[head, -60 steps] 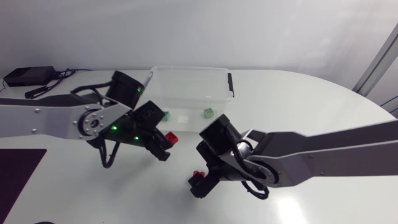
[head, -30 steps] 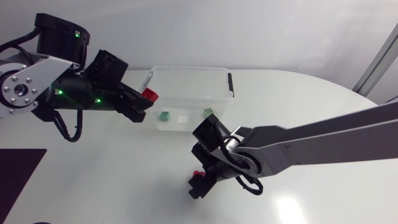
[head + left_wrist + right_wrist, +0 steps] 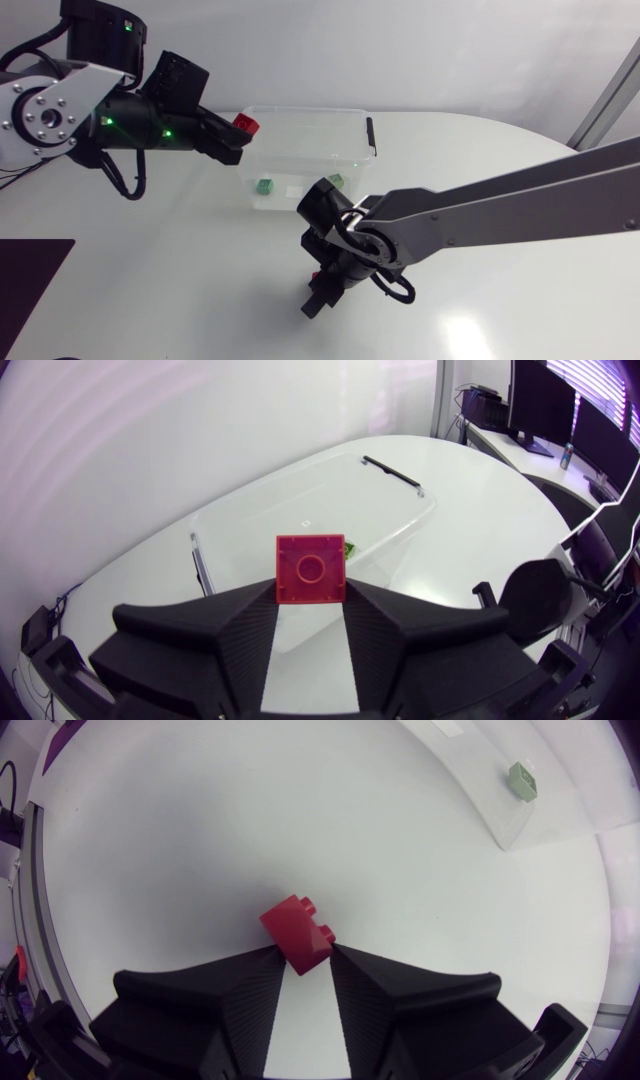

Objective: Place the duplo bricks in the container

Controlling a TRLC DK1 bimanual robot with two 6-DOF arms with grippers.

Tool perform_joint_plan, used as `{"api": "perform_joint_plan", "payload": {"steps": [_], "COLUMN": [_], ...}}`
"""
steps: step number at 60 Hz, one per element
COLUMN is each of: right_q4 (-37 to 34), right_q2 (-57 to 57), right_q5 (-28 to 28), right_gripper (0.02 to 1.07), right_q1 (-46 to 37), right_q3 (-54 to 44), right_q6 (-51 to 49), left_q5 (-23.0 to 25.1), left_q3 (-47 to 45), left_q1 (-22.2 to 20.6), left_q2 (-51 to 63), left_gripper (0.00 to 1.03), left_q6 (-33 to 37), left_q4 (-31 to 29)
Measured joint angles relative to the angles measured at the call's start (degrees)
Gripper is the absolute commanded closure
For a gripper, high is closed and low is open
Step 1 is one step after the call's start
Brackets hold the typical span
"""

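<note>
My left gripper [image 3: 238, 135] is raised at the left rim of the clear container [image 3: 350, 118], shut on a red duplo brick [image 3: 245, 124]. In the left wrist view this red brick [image 3: 311, 569] sits clamped between the fingertips of the left gripper [image 3: 311, 603], with the container [image 3: 400, 510] below and ahead. Two green bricks [image 3: 264, 187] [image 3: 337, 181] lie inside it. In front of the container, my right gripper [image 3: 317, 292] points down at the table. Its fingers press both sides of a second red brick [image 3: 297, 934], held by the right gripper [image 3: 305, 962].
A dark mat [image 3: 30, 285] lies at the table's front left corner. The container has a black latch [image 3: 371, 135] on its right end and a white label [image 3: 293, 189] on its floor. A green brick [image 3: 521, 779] shows behind the container wall, far ahead of the right gripper.
My left arm lifted its red brick from the table up to the container's left rim. The right gripper's fingers closed in on the other red brick on the table.
</note>
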Motion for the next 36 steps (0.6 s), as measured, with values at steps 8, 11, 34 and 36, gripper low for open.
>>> {"api": "perform_joint_plan", "payload": {"steps": [8,11,34,36], "right_q4": [-0.68,-1.33,-7.02,-7.06], "right_q2": [-1.55,-2.91,-15.43,-15.04], "right_q5": [0.44,0.66,2.32,2.3], "right_gripper": [0.75,0.75,0.71,0.66], "right_q1": [0.0,0.0,1.07,0.94], "right_q3": [-0.04,-0.09,-0.09,0.02], "right_q6": [0.0,0.0,0.02,0.02], "left_q5": [-0.68,-1.14,-4.98,-5.16], "left_q3": [1.6,2.19,10.1,10.8], "left_q1": [0.81,0.81,0.81,0.81], "left_q2": [3.54,4.96,18.56,19.5], "left_gripper": [0.77,0.76,0.75,0.75], "left_q6": [-1.57,-1.99,-3.96,-3.93], "left_q4": [3.93,5.09,9.53,9.55]}}
